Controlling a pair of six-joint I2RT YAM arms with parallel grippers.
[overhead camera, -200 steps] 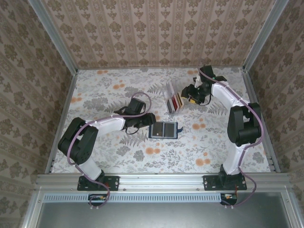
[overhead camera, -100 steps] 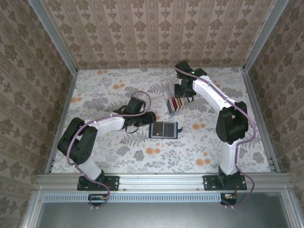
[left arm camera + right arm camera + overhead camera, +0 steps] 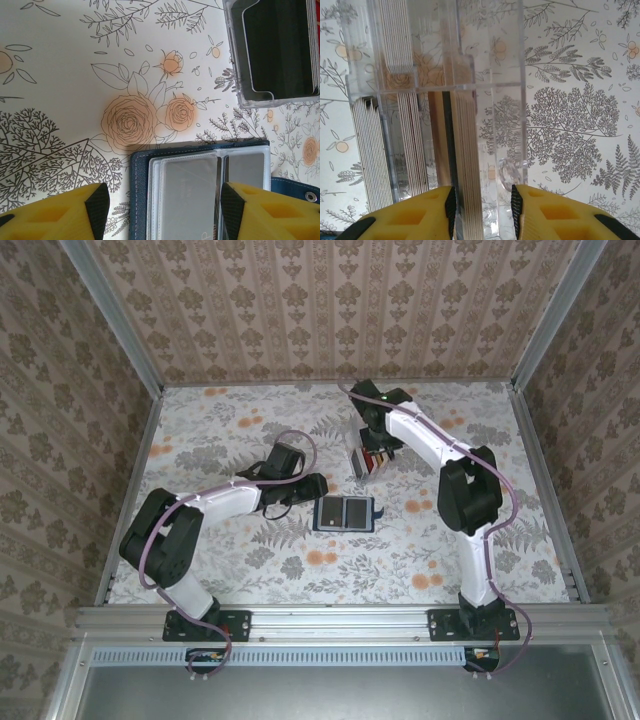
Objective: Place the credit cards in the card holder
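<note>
1. Because the credit cards (image 3: pixel 467 150) are thin, light, rigid plastic with slick faces, expect them to slide against one another and to fan out under a loose pinch. They should tolerate firm pressure without damage.
2. Location: the cards stand on edge in packs inside the clear box (image 3: pixel 506 107), which sits toward the far edge of the table (image 3: pixel 250 570), slightly right of centre. The card holder (image 3: pixel 200 192) lies opened flat nearer the table's middle, just on the near-edge side of the box. Its clear sleeves face up and its tab (image 3: pixel 300 187) points toward the right edge.
3. Recommended hold: pinch across the flat faces of a card close to its exposed top edge. The edges alone are too thin to offer purchase, and the box partitions restrict finger access.
4. Right end effector (image 3: pixel 481 212): jaws partly apart, positioned over the box, straddling one pack of cards together with a clear partition. One pad (image 3: pixel 451 205) lies just beside the pack; the other stands off from it. No clamp on a card is evident.
5. Left end effector (image 3: pixel 162 212): jaws wide apart, holding nothing, poised over the left part of the card holder. Contact with the holder cannot be confirmed
</note>
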